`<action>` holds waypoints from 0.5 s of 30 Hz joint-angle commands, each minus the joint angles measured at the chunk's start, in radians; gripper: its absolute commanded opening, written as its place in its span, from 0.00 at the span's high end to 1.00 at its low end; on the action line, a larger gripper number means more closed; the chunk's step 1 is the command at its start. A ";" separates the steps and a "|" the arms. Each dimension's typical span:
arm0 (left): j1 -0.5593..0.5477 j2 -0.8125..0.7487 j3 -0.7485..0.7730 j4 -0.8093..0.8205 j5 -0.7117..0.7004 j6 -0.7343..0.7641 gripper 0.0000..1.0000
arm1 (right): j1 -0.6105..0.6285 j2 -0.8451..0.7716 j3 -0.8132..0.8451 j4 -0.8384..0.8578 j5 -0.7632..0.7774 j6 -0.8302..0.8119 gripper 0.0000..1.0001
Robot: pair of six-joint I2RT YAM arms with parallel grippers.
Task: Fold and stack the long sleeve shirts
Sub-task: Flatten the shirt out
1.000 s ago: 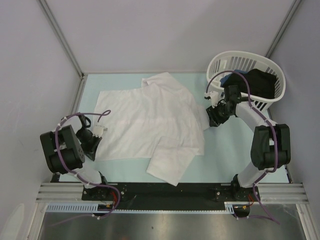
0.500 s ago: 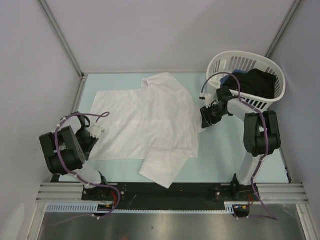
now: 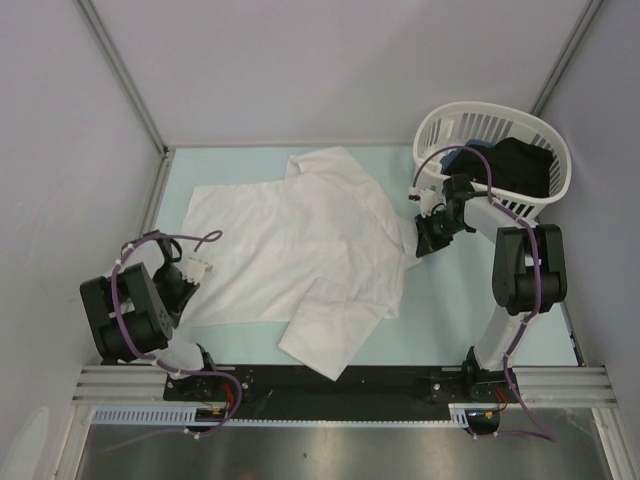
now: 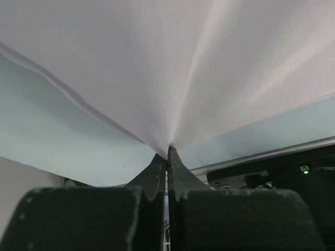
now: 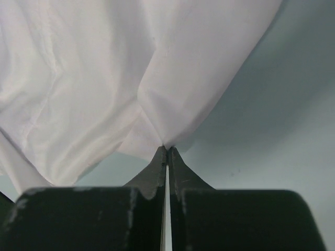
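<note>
A plain white long sleeve shirt [image 3: 300, 240] lies spread on the pale green table, one sleeve flopped toward the near edge. My left gripper [image 3: 187, 288] is shut on the shirt's near left edge; the left wrist view shows the cloth [image 4: 172, 73] pinched at the gripper's tips [image 4: 168, 151] and pulled taut. My right gripper [image 3: 420, 240] is shut on the shirt's right edge beside the basket; the right wrist view shows the cloth [image 5: 104, 78] bunched at the gripper's tips [image 5: 167, 149].
A white slatted basket [image 3: 548, 190] stands at the back right, holding dark and blue clothes [image 3: 515, 165]. Grey walls close in the left, back and right. A black rail [image 3: 330, 385] runs along the near edge.
The shirt has shifted left and toward the near edge. My left gripper stayed roughly in place with the cloth. My right gripper swung left, then back right a little, and shut on the cloth.
</note>
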State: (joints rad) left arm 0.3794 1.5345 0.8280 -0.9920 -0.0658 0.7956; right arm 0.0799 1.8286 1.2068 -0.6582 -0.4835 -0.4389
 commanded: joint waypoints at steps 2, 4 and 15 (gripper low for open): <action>0.009 -0.097 -0.053 -0.072 -0.003 0.054 1.00 | -0.015 -0.104 -0.013 -0.116 0.074 -0.122 1.00; 0.009 -0.117 -0.084 -0.086 -0.012 0.066 1.00 | -0.012 -0.112 -0.023 -0.151 0.089 -0.148 1.00; 0.009 -0.220 0.107 -0.187 0.176 0.091 0.52 | -0.011 -0.138 0.172 -0.300 0.005 -0.245 0.43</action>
State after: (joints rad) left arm 0.3801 1.3849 0.7242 -1.1091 -0.0486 0.8673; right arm 0.0807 1.7370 1.2106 -0.9108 -0.4175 -0.6514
